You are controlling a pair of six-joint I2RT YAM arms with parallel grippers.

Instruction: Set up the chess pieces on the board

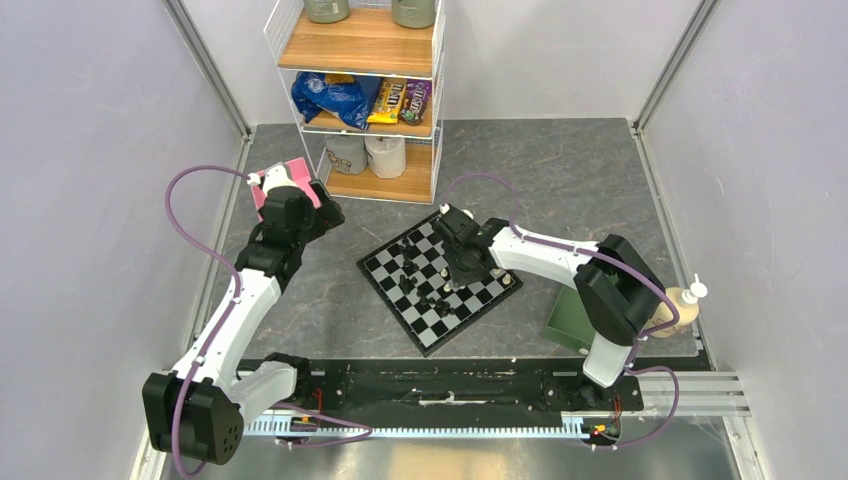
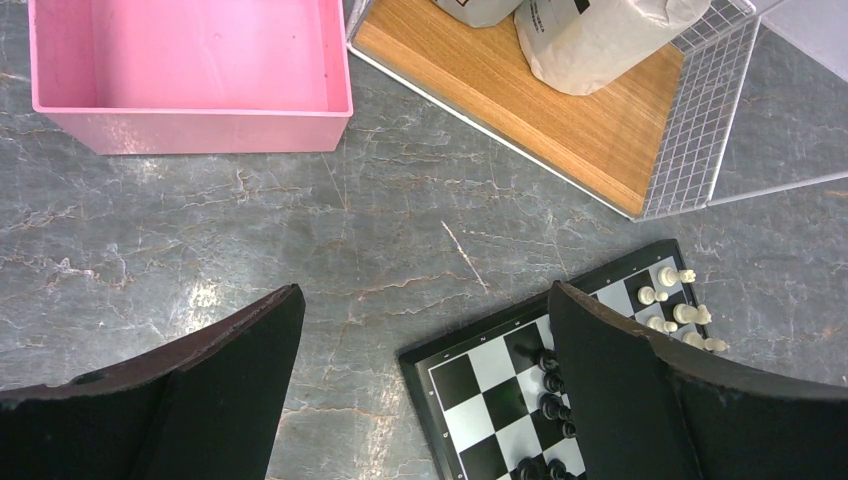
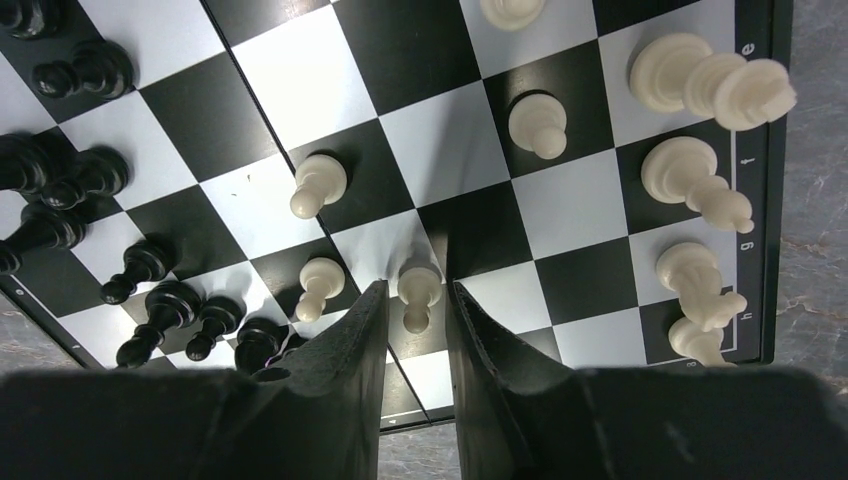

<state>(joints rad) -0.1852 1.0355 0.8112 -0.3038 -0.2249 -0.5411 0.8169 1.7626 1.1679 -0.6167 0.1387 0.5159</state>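
The board (image 1: 433,325) lies cornerwise on the middle of the bench (image 1: 330,310). Over it the right tool (image 3: 418,300) straddles a cream pawn (image 3: 420,285), its fingers narrowly apart; I cannot tell whether they pinch it. Black pieces (image 3: 60,190) crowd toward 9 o'clock, cream pieces (image 3: 690,180) toward 3. The left tool (image 2: 425,300) gapes wide and holds nothing, with the pink box (image 2: 190,130) at its 11 o'clock.

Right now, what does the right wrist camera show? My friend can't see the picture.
The right end effector has its two fingers on either side of a cream pawn standing on a black-and-white chessboard; it is not clear whether they are squeezing it. More cream pieces stand along the board's right edge, and black pieces crowd the left.
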